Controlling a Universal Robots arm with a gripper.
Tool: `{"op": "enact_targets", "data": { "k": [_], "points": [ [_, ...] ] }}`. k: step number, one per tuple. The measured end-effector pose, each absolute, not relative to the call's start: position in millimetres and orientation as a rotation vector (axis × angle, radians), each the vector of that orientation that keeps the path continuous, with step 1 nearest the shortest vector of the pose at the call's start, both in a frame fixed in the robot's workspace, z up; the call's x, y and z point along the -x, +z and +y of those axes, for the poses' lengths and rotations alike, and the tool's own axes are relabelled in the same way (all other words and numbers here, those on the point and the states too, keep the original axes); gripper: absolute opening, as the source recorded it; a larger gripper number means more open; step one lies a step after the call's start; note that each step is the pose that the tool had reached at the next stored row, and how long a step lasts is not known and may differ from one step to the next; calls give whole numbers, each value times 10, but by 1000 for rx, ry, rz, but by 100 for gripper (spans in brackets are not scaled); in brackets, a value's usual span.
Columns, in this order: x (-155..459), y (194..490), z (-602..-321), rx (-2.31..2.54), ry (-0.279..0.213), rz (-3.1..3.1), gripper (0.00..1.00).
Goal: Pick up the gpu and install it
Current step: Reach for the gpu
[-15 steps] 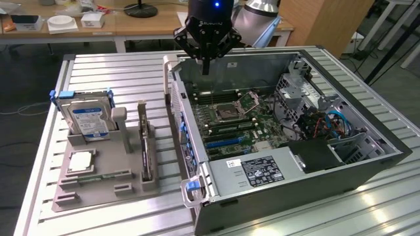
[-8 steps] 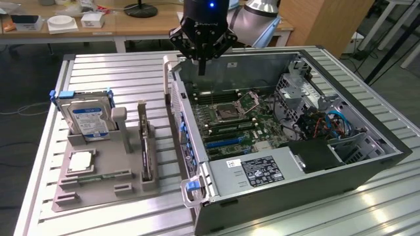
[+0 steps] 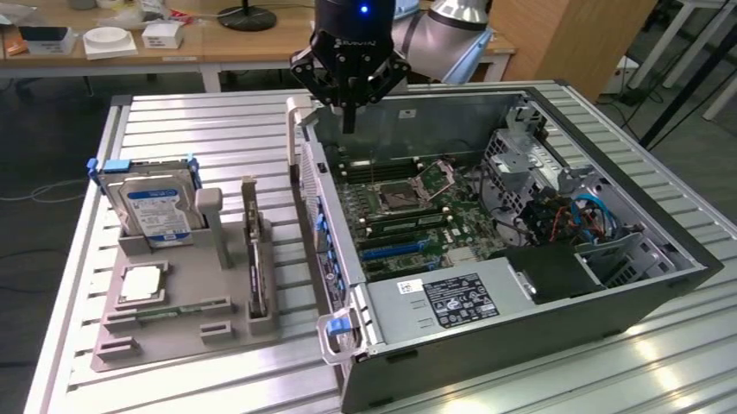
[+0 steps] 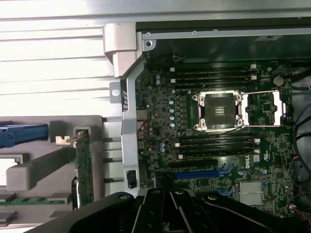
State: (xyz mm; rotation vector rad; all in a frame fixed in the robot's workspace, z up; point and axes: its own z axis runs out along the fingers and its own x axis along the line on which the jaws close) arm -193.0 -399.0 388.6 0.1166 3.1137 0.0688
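Gripper (image 3: pixel 349 114): is hanging clenched on nothing, fingers pressed together, over the far corner of the computer case (image 3: pixel 645 285), above the rim that faces the grey holder (image 3: pixel 173 341).
Gpu (image 3: pixel 254 259): is standing on its long edge in a slot of the grey holder, just outside the computer case on the exterior view's left; nothing is touching it.
Handling: I am judging it thin, stiff and light, but fragile. The bare upper edge near the middle, pinched across the card's thickness, is looking like the safest hold. The board face and the lower edge seated in the holder are better left alone.
Inside the computer case: the motherboard (image 3: pixel 403 203) is lying exposed, with a blue slot (image 3: pixel 398 252) sitting empty.
Neighbours: a hard drive (image 3: pixel 155 211) is standing in the same holder, farther from the computer case than the gpu.
Writing: a white label (image 3: pixel 467 297) inside the computer case is carrying print too small to read. A white mark on the motherboard is looking like a Dell logo. The hard drive's blue label is not readable.
Surface (image 3: pixel 219 121): slatted metal, carrying the computer case and the holder.
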Motion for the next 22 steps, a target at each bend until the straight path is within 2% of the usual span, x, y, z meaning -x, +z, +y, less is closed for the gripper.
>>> {"op": "enact_targets", "data": {
  "k": [22],
  "points": [
    [2116,3862,-3990,-117,69,3114,11]
  ]
}}
